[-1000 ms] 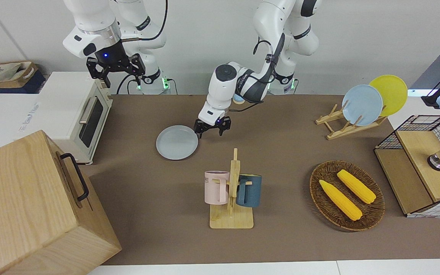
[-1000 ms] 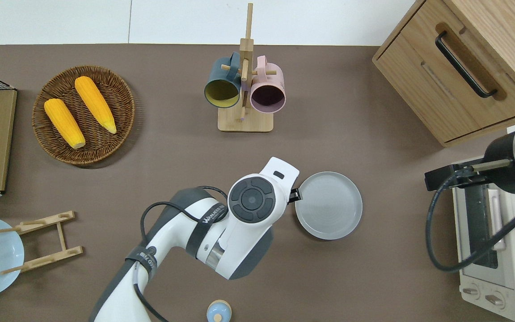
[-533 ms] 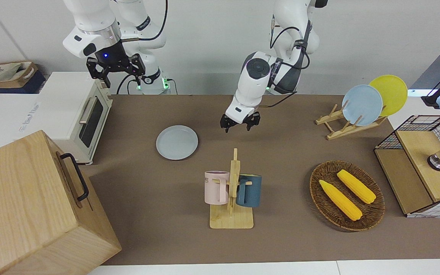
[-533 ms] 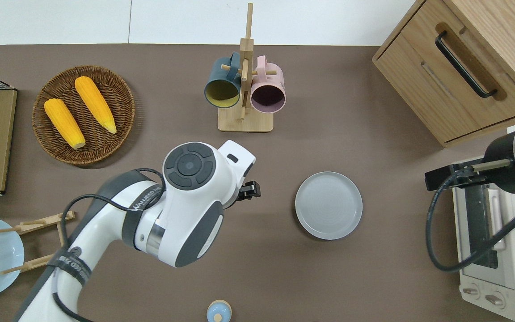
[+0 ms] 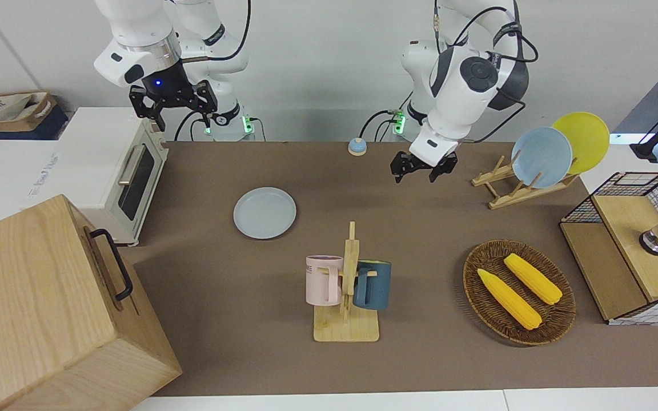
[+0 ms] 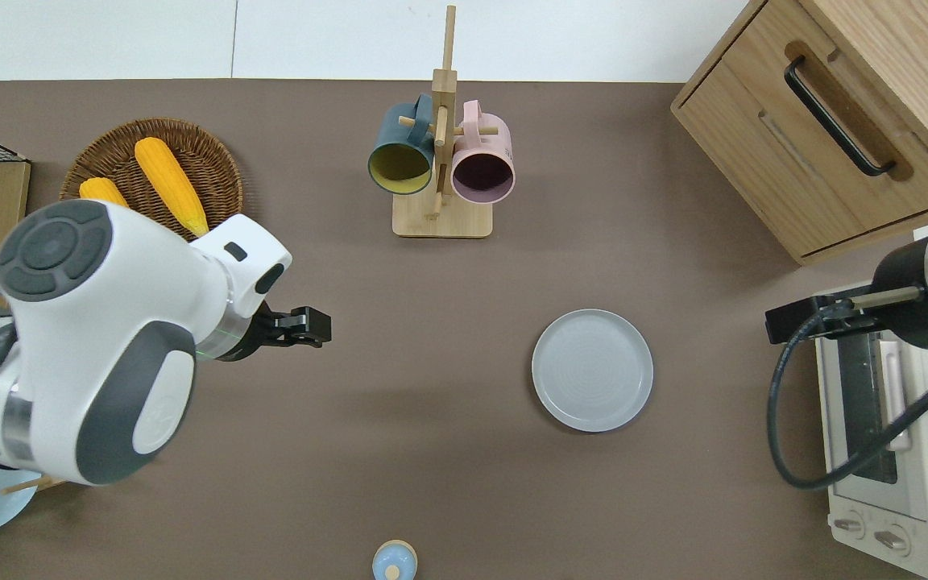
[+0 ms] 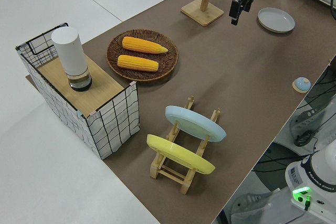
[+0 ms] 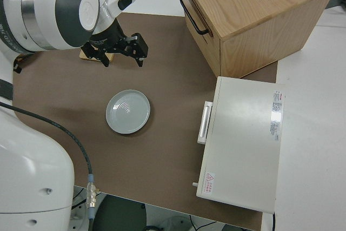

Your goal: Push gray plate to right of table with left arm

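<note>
The gray plate [image 5: 264, 212] [image 6: 592, 370] [image 7: 276, 20] [image 8: 128, 111] lies flat on the table [image 5: 420, 228] [image 6: 432, 451], toward the right arm's end, near the white toaster oven [image 5: 120, 171] [image 6: 891, 435] [image 8: 243, 144] and nearer to the robots than the wooden cabinet [image 5: 49, 308] [image 6: 834, 121]. Nothing touches it.

The left gripper [image 5: 424, 166] [image 6: 307, 326] [image 7: 239, 4] hangs in the air over bare tabletop, well apart from the plate, with its fingers spread and nothing between them. The overhead view puts it between the plate and the wicker basket [image 5: 518, 291] [image 6: 218, 173] [image 7: 142, 54], which holds two ears of corn [image 5: 510, 298] [image 6: 171, 185].

The mug rack [image 5: 347, 297] [image 6: 441, 145] [image 7: 206, 3] stands farther from the robots than the plate, a blue mug [image 5: 372, 284] [image 6: 399, 157] and a pink mug [image 5: 323, 279] [image 6: 482, 165] hanging on it. A wooden dish rack [image 5: 514, 182] [image 7: 181, 163] toward the left arm's end carries a sky-blue plate [image 5: 541, 157] [image 7: 195, 123] and a yellow plate [image 5: 583, 140] [image 7: 178, 154]. A small blue knob-shaped thing [image 5: 356, 146] [image 6: 394, 560] [image 7: 301, 84] sits at the table edge nearest the robots.

The right arm is parked, its gripper [image 5: 173, 101] standing open.
</note>
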